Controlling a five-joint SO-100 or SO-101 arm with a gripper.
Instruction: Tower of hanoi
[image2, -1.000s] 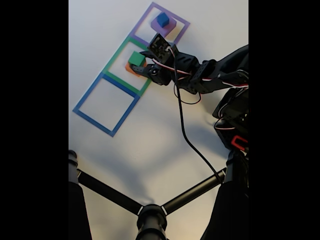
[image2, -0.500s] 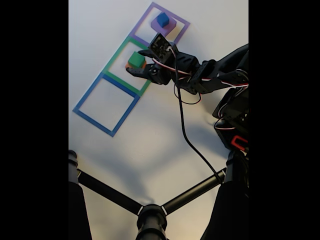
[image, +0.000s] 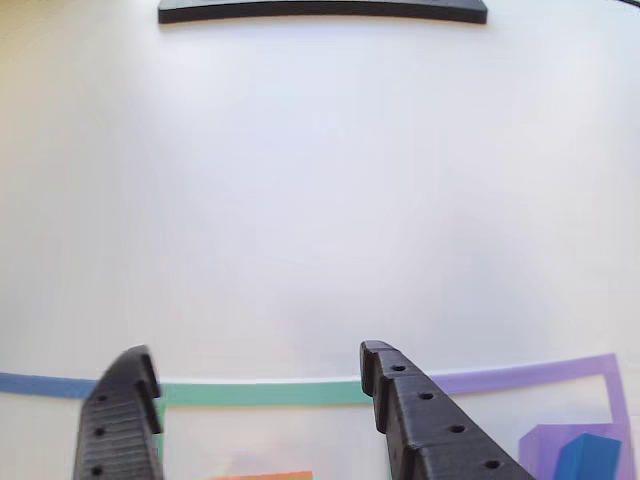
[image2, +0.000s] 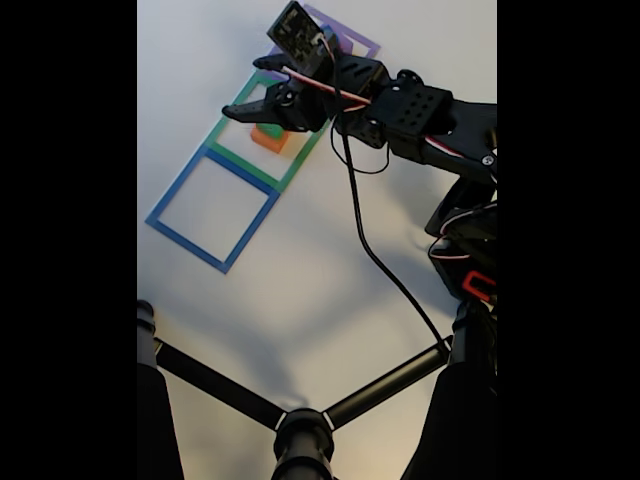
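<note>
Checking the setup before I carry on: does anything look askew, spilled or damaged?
Nothing stands out. The orange block lies flat inside the green outline, and the blue cube rests on the purple block. The gripper is open.

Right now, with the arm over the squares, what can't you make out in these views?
- Green block: partly hidden under the gripper in the fixed view.
- Orange block: mostly in plain view there; cut off by the bottom edge in the other view.
- Blue cube and purple block: cut off at the other view's corner.
</note>
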